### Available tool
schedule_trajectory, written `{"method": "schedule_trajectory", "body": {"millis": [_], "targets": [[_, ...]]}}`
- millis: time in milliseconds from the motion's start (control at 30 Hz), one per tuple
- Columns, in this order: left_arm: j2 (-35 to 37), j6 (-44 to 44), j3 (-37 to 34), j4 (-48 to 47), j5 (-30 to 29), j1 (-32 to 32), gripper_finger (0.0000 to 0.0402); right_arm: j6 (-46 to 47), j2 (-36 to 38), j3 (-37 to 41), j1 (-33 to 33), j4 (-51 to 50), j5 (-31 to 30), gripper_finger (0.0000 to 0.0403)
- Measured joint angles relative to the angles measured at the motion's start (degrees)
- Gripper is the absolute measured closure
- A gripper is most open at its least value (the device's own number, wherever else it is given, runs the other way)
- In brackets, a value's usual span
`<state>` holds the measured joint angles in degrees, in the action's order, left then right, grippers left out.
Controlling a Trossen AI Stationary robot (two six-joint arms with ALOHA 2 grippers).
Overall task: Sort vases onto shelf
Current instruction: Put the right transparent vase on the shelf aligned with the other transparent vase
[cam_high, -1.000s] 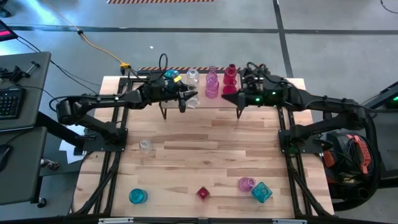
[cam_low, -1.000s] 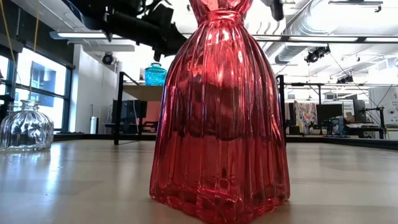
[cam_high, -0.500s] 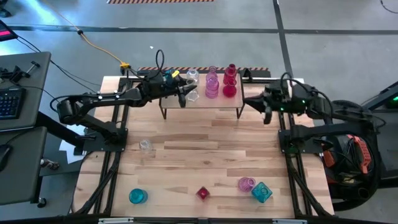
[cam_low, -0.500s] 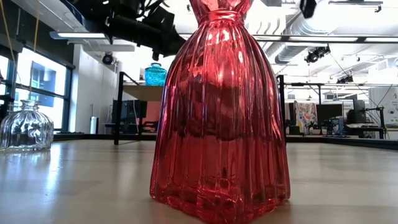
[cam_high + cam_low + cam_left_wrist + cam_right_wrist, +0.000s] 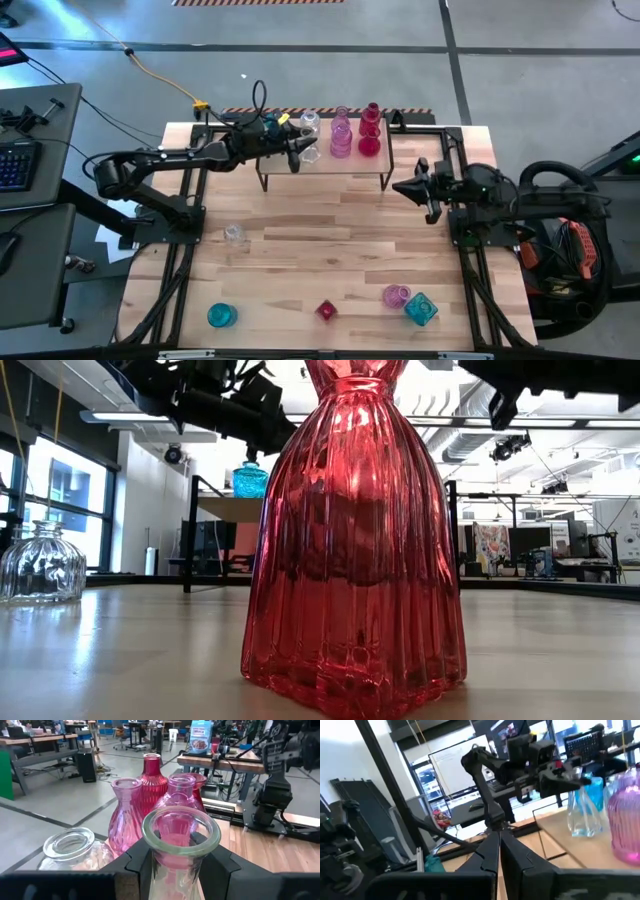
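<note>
Left wrist view: fingers (image 5: pixel 137 862) around clear vase (image 5: pixel 177 850).

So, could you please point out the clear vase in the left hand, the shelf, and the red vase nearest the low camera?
clear vase (image 5: pixel 180 831), left wrist view, on its rim.
shelf (image 5: pixel 330 164), high view, bare wood top.
red vase (image 5: pixel 352 550), low view, ribbed body.

Clear vase (image 5: pixel 180 851) upright on shelf (image 5: pixel 325 165) beside pink vases (image 5: pixel 341 139).
</note>
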<state>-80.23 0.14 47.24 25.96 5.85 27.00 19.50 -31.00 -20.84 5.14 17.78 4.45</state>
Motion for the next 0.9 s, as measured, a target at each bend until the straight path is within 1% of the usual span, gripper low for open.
{"method": "schedule_trajectory", "body": {"millis": [100, 267, 367, 500, 567, 900], "targets": [[-0.75, 0.14, 0.00, 1.04, 0.00, 0.00, 0.0289, 1.23, -0.02, 1.61, -0.06, 0.41, 0.08, 0.0402], [-0.78, 0.23, 0.00, 1.01, 0.02, 0.02, 0.0289, 1.04, -0.02, 2.09, -0.06, 0.29, 0.11, 0.0402], [-0.78, 1.52, 0.00, 0.94, 0.38, 0.37, 0.0289, 1.71, -0.10, 2.11, -0.04, -2.58, -0.12, 0.0402], [-0.78, 1.68, 0.00, 0.93, 1.01, 0.37, 0.0289, 8.73, -0.09, 2.12, -0.04, -5.95, -2.60, 0.0402], [-0.78, 2.33, 0.00, 0.96, 1.08, 0.37, 0.0289, 10.72, -0.09, 2.12, -0.06, -6.15, -2.91, 0.0402], [-0.78, 3.10, 0.00, 0.93, 1.09, 0.37, 0.0289, 11.16, -0.09, 2.12, -0.06, -6.07, -2.91, 0.0402]]}}
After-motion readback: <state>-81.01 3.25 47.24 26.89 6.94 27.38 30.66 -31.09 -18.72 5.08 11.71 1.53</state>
